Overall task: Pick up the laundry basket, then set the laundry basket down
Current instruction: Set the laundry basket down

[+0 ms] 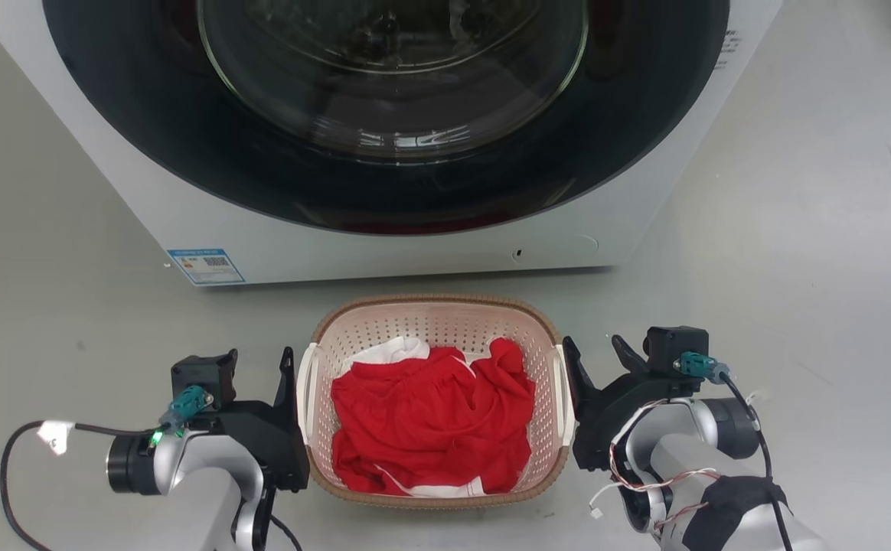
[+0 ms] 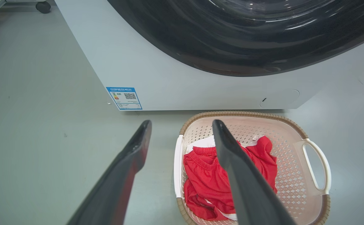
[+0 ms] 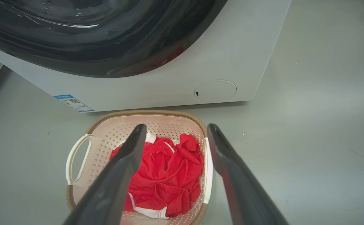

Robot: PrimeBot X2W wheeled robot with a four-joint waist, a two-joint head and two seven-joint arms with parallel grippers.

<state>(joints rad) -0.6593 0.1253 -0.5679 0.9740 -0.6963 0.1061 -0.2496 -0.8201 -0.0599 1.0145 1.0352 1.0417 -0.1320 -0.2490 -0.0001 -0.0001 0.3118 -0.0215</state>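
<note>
The laundry basket (image 1: pixel 430 301) stands on the floor in front of the washer, pale pink with a brown rim, holding red and white clothes (image 1: pixel 430 417). My left gripper (image 1: pixel 262 363) is open beside its white left handle (image 1: pixel 306 398). In the left wrist view that handle (image 2: pixel 178 165) shows between the spread fingers of the left gripper (image 2: pixel 182 123), one over the floor, one over the basket (image 2: pixel 244 114). My right gripper (image 1: pixel 592 352) is open beside the right handle (image 1: pixel 565 398). In the right wrist view this handle (image 3: pixel 207 168) shows between the fingers of the right gripper (image 3: pixel 175 126).
A white front-loading washer (image 1: pixel 415 245) with a dark round door stands right behind the basket (image 3: pixel 150 112). Grey floor (image 1: pixel 797 268) spreads to both sides. A black cable (image 1: pixel 9 459) loops by my left arm. A caster (image 2: pixel 42 6) shows at the far left.
</note>
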